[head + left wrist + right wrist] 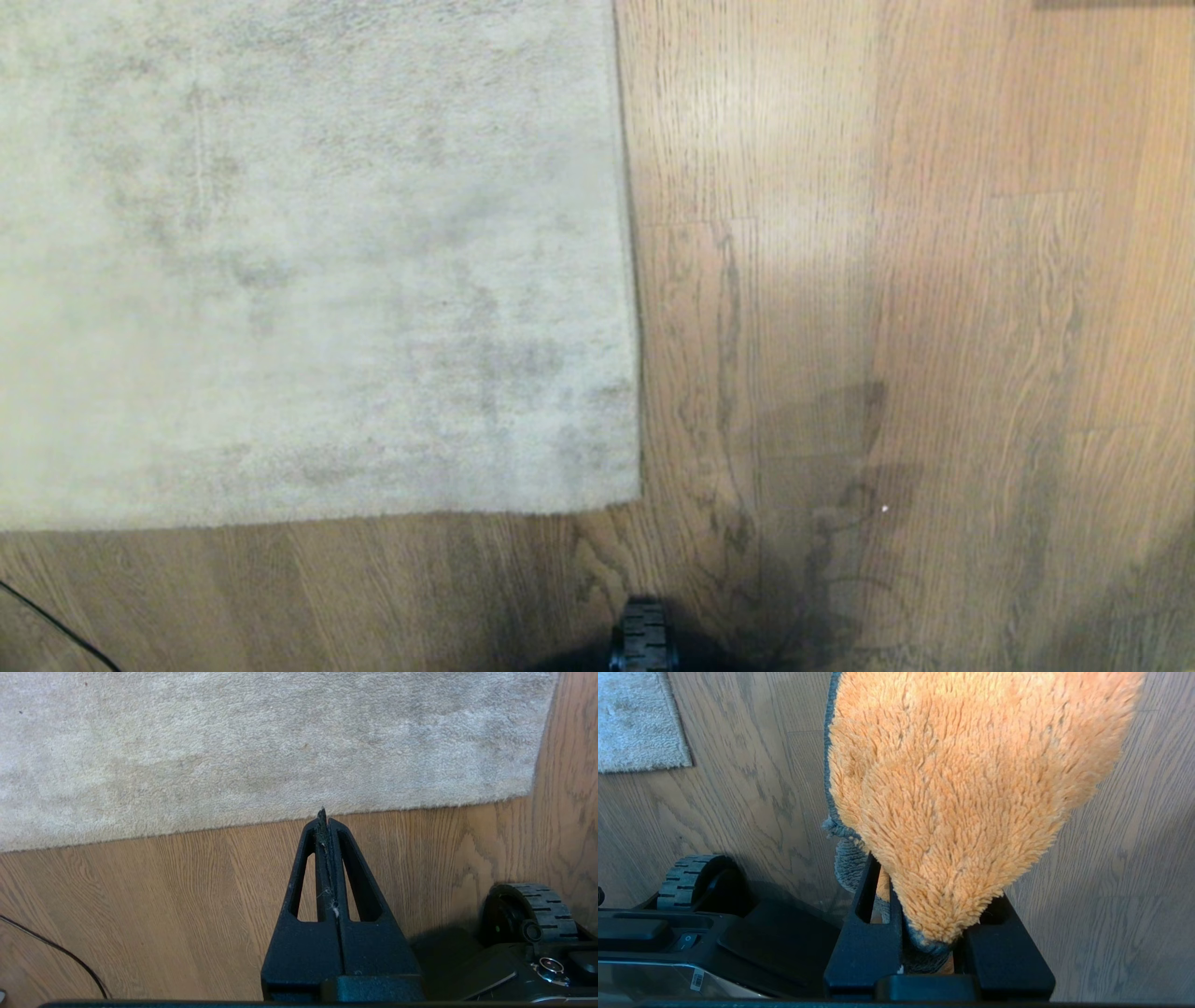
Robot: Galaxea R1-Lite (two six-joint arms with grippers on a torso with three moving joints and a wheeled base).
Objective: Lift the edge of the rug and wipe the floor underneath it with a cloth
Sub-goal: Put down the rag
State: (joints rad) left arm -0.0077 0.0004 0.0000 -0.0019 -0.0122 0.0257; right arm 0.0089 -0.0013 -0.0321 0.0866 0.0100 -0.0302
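Evidently nothing of the lift has begun: the rug edge [639, 373] lies flat on the floor [934, 280], its near corner a little ahead of the robot's front wheel [642, 635] and to the left of it in the head view, with one border running away from the robot and the other running off to the left. The rug looks thick in pile but limp, and being so large it is probably heavy as a whole, so only the corner or a short run of border should fold up easily; the corner, where two free borders meet, seems the best place to take hold, with one finger slid under the border along the planks. The left gripper [323, 816] hangs just short of the near border over bare wood, its fingers pressed together with nothing between them but a few stray fibres, so it would have to open before it can pinch the pile. The right gripper [920, 933] is clamped on the cloth [962, 793], a fluffy orange piece with a grey hem that flops forward past the fingers; it is soft and light, likely to drag rather than slide, and should wipe well if pressed flat. Open planks stretch to the right of the rug, giving that arm room to sweep inward. A thin dark cable [60, 952] crosses the floor at the far left, well apart from the corner.
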